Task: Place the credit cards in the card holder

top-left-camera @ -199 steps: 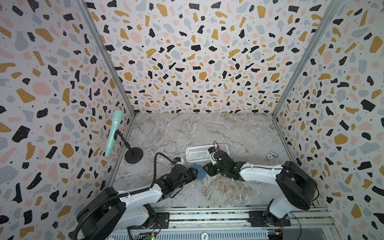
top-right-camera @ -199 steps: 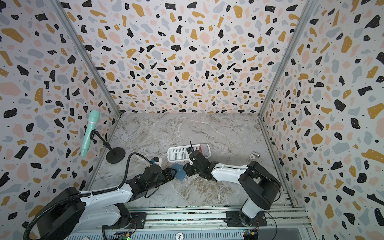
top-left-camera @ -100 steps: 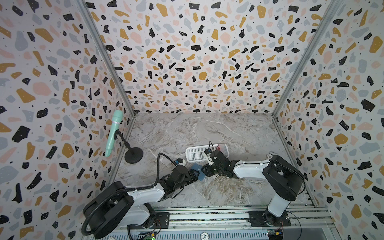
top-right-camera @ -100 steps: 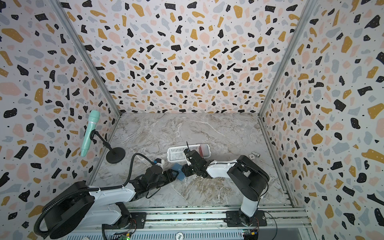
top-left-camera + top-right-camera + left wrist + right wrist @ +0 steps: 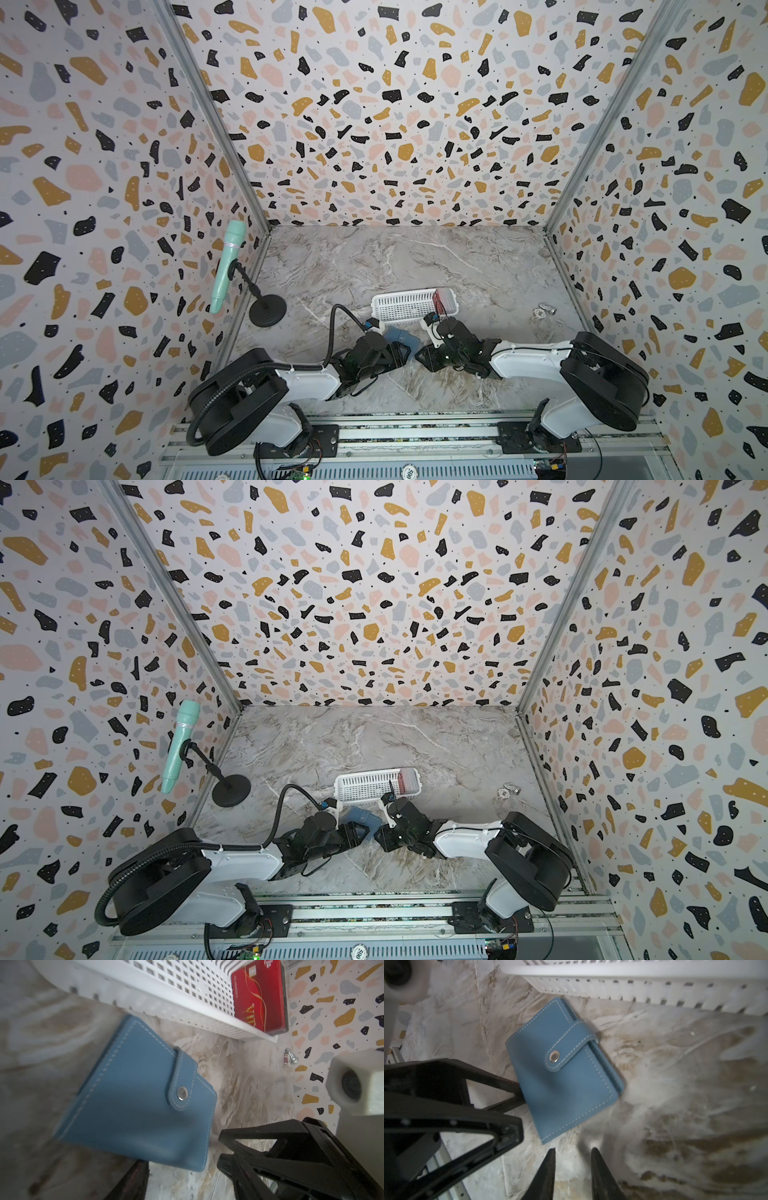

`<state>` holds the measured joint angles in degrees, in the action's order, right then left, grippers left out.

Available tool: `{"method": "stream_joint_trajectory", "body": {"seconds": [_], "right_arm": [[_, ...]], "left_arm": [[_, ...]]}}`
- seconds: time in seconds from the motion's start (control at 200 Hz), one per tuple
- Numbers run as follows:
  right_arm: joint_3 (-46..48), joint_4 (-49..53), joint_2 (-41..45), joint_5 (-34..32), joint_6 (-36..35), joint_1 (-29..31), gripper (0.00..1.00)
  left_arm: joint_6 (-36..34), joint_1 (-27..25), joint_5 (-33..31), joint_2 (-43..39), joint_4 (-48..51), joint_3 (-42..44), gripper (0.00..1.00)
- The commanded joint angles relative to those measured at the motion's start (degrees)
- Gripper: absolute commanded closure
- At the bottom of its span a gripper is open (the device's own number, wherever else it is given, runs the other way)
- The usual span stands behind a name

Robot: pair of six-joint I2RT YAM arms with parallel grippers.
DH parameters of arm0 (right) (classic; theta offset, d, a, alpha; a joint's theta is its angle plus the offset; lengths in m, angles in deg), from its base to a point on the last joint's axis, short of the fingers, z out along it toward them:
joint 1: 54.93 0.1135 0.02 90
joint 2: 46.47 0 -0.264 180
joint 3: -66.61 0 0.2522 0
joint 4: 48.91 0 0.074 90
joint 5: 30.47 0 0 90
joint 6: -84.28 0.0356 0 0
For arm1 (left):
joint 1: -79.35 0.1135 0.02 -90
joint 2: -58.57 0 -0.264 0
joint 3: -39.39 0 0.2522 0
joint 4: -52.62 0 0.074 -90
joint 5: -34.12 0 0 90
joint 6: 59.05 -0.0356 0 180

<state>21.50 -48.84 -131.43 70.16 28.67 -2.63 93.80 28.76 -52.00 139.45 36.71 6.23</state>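
Note:
The card holder (image 5: 398,336) (image 5: 363,818) is a blue wallet, snapped shut, lying flat just in front of the basket. In the wrist views the card holder (image 5: 135,1105) (image 5: 562,1076) shows its tab and stud facing up. Red credit cards (image 5: 441,298) (image 5: 259,997) stand stacked in the basket's right end. My left gripper (image 5: 405,354) (image 5: 180,1169) is open, its fingertips (image 5: 517,1093) against the wallet's near edge, gripping nothing. My right gripper (image 5: 419,358) (image 5: 573,1153) is open by a narrow gap and empty, just short of the wallet's corner, close to the left gripper.
A white perforated basket (image 5: 399,309) (image 5: 365,785) sits behind the wallet. A mint microphone (image 5: 226,266) on a black round stand (image 5: 267,311) is at the left wall. A small metal object (image 5: 544,311) (image 5: 289,1059) lies near the right wall. Speckled walls enclose three sides.
The right gripper's jaws have narrowed and it has drawn back slightly toward the front. The left gripper stays at the wallet's edge. The wallet lies about where it was.

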Motion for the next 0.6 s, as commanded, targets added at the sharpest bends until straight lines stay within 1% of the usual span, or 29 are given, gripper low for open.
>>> {"method": "stream_joint_trajectory", "body": {"seconds": [0.0,0.08,0.22,0.34,0.596], "right_arm": [[1.17,2.01,3.16,-3.58,1.95,0.75,0.69],[0.72,3.1,3.91,-4.29,1.15,-0.26,0.69],[-2.71,4.0,2.86,-3.4,-2.12,-2.44,0.66],[-7.25,4.44,-0.88,-1.88,-4.66,-4.11,0.65],[-15.88,3.61,-10.71,1.69,-7.59,-6.02,0.62]], "left_arm": [[1.32,-1.14,-0.41,1.45,-0.99,-0.79,0.37],[2.81,-1.09,-2.22,0.52,-0.32,0.34,0.37],[4.45,-1.12,-4.76,-2.96,1.48,1.72,0.36],[4.23,-1.05,-6.22,-5.01,3.39,1.69,0.35],[4.91,-1.02,-7.11,-5.03,4.82,1.73,0.35]]}}
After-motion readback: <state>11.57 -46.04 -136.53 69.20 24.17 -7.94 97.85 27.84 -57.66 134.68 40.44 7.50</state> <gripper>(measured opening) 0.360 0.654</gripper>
